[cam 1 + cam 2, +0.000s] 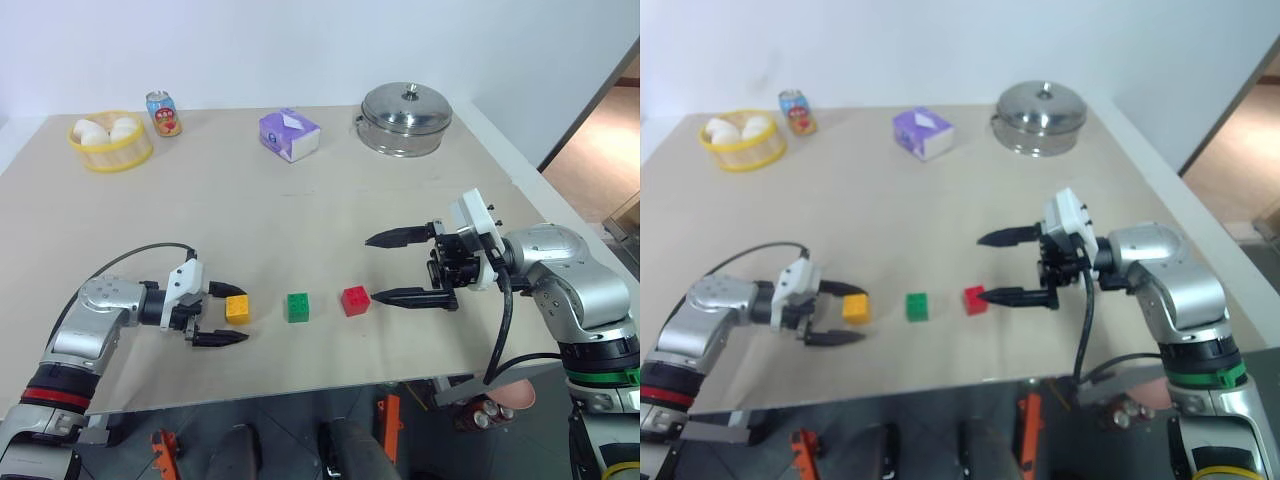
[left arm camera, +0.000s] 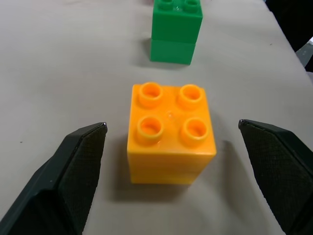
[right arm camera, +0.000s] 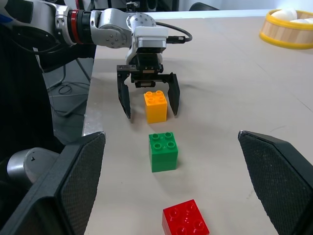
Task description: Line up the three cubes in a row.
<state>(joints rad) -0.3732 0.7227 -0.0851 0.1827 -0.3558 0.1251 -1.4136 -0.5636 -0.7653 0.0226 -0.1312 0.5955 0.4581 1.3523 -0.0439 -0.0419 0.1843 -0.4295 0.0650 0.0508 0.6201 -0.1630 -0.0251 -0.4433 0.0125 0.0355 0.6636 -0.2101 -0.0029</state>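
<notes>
your left gripper (image 1: 220, 314) stands open around the orange-yellow studded plastic cube (image 1: 237, 308); pull back crookedly and a finger could knock it out of line with the green (image 1: 297, 307) and red (image 1: 355, 300) studded cubes. right gripper (image 1: 404, 266) open, empty.

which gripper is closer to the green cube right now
Left. The left gripper stands open around the orange-yellow cube, right beside the green cube. The right gripper is open beyond the red cube, farther off.

Orange-yellow cube (image 2: 171, 133) untouched between spread fingers (image 2: 78, 166), green cube (image 2: 175, 29) beyond.
</notes>
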